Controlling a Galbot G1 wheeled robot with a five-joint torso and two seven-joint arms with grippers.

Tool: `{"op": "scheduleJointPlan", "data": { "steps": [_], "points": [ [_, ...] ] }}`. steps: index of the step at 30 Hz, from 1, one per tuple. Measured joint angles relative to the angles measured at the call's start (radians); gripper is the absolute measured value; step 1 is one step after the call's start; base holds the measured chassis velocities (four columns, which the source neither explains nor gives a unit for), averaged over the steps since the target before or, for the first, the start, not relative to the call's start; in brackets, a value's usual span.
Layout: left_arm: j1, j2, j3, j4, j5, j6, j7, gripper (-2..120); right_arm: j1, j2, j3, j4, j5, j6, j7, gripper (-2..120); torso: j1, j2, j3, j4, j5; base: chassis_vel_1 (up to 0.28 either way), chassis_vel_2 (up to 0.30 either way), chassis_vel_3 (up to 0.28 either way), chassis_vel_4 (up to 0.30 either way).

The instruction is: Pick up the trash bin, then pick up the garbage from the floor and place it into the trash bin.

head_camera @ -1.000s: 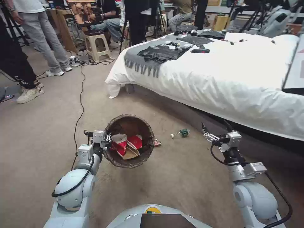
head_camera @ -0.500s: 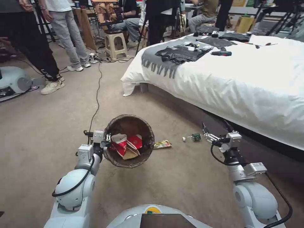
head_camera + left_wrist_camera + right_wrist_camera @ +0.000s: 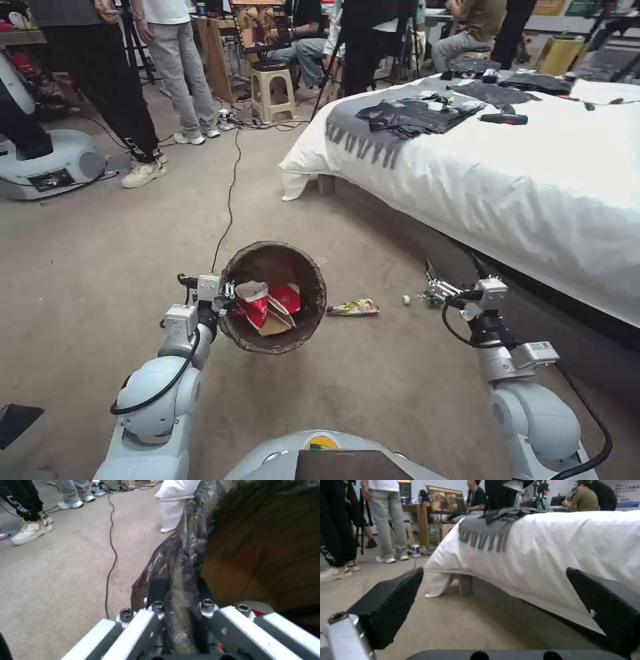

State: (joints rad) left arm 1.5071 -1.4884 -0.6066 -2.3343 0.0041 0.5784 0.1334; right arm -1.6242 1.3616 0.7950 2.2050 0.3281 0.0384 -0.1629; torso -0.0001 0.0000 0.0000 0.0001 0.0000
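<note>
The trash bin point(image 3: 273, 297) hangs above the carpet, its bag-covered rim pinched between the closed fingers of the left hand point(image 3: 227, 293); in the left wrist view the two fingers point(image 3: 156, 590) clamp the folded brown liner. Inside the bin lie red-and-white cartons point(image 3: 267, 303) and a tan paper bag point(image 3: 275, 325). On the floor just beside the bin, on its bed side, lies the yellow snack wrapper point(image 3: 353, 308). Farther from the bin toward the bed point(image 3: 507, 173), the small green-labelled bottle point(image 3: 427, 299) lies partly hidden behind the right hand point(image 3: 453, 270), whose fingers stand wide apart and hold nothing. Since half a second ago the whole view has shifted: the bed, wrapper and bottle sit farther right, so the camera has turned, while bin and arms hold the same pose.
</note>
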Motion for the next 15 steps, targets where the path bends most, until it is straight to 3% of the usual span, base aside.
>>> {"op": "scheduleJointPlan", "data": {
  "steps": [15],
  "points": [
    [-0.001,0.0,-0.001,0.003,-0.002,-0.007,-0.002,3,-0.004,0.008,0.007,-0.004,-0.004,-0.001,0.009,100,0.0,0.0,0.0,-0.0001,0.0,0.0,0.0,0.0,0.0]
  ]
}}
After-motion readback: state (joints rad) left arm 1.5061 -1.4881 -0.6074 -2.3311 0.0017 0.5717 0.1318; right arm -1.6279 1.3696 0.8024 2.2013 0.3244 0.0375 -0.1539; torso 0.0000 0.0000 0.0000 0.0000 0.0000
